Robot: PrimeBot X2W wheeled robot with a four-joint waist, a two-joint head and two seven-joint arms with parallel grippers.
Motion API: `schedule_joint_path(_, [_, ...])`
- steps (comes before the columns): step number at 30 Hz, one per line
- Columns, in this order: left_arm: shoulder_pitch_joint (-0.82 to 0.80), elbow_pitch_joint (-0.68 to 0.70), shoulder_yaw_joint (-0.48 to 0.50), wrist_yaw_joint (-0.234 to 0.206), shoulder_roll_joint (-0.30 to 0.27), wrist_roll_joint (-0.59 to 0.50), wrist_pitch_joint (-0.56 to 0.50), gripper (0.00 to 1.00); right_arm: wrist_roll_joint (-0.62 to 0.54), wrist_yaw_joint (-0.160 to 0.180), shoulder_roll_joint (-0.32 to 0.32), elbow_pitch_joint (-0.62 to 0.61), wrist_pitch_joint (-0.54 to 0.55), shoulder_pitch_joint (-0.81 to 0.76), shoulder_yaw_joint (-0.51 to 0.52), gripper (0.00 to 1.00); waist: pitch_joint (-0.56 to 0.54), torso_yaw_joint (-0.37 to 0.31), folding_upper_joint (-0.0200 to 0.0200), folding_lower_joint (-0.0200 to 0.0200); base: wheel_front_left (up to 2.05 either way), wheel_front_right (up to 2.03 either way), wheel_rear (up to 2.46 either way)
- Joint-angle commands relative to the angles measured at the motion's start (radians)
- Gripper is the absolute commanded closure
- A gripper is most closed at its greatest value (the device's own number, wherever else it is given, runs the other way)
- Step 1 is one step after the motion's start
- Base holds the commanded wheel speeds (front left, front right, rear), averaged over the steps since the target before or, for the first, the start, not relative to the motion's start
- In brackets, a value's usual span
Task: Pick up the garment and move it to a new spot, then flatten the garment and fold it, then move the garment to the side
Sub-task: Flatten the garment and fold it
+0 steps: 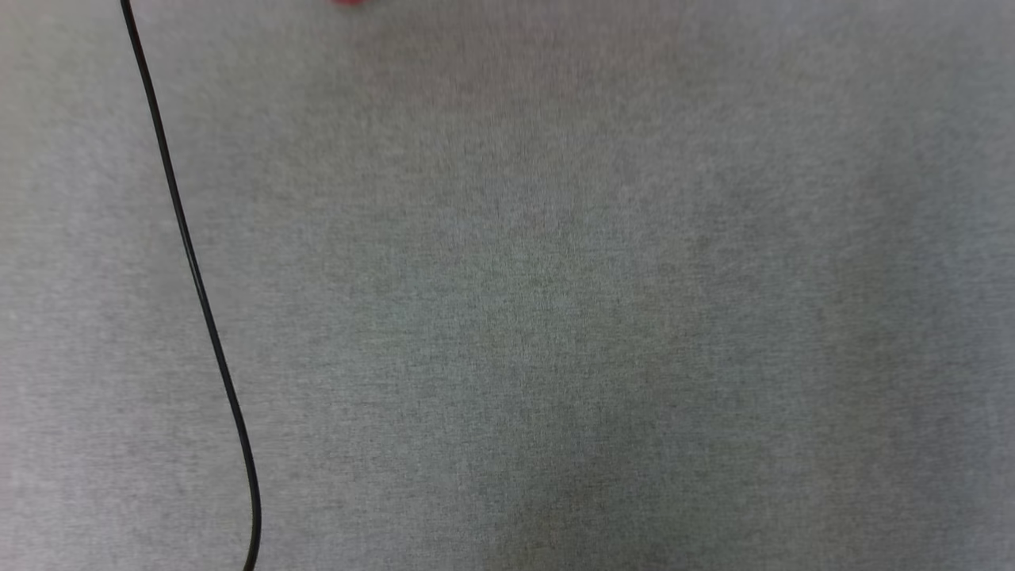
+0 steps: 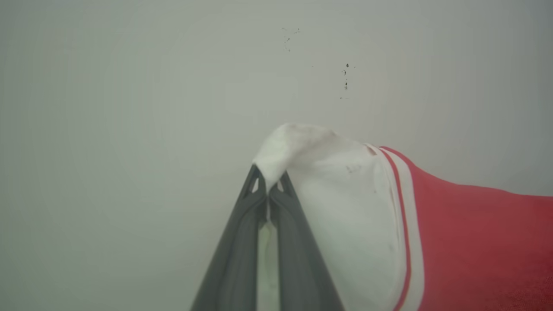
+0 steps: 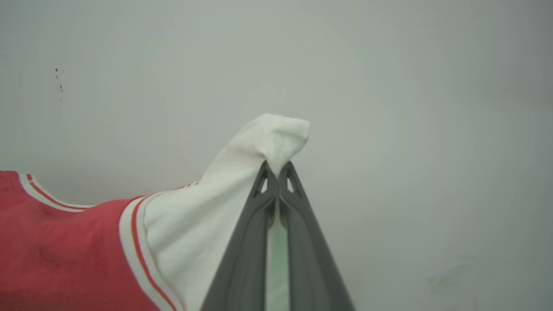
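My left claw (image 2: 268, 192) pinches one white sleeve (image 2: 328, 172) of the red jersey (image 2: 475, 242); my right claw (image 3: 277, 169) pinches the other. The fabric looks light and limp, so sleeve holds suit spreading.

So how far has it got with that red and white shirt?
The pick-up looks done: the left end effector and right end effector are each shut on a white sleeve of the garment. In hand: holding it between them. Left: setting it down, flattening, folding, moving it aside.

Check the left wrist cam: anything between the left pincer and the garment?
Nothing: the left pincer is shut directly on the garment's white sleeve, cloth pinched between its tips, seen in the left wrist view.
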State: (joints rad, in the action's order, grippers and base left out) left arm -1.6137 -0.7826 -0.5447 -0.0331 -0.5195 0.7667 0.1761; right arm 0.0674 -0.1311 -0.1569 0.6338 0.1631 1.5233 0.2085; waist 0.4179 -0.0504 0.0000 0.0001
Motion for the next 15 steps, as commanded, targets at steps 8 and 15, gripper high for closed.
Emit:
schedule_joint_path(8, [-0.049,-0.086,0.007,0.051,0.004,0.003,0.039,1.0,0.008,0.001,0.021,0.11,-0.052,0.093,-0.036,1.0,0.167,0.004,0.0,-0.0001,0.0,0.0,0.0])
schedule_joint_path(15, [-0.027,-0.175,0.009,0.102,0.033,0.026,0.062,1.0,0.042,0.001,0.03,0.204,-0.096,0.091,-0.076,1.0,0.227,0.013,0.0,-0.0001,0.0,0.0,0.0])
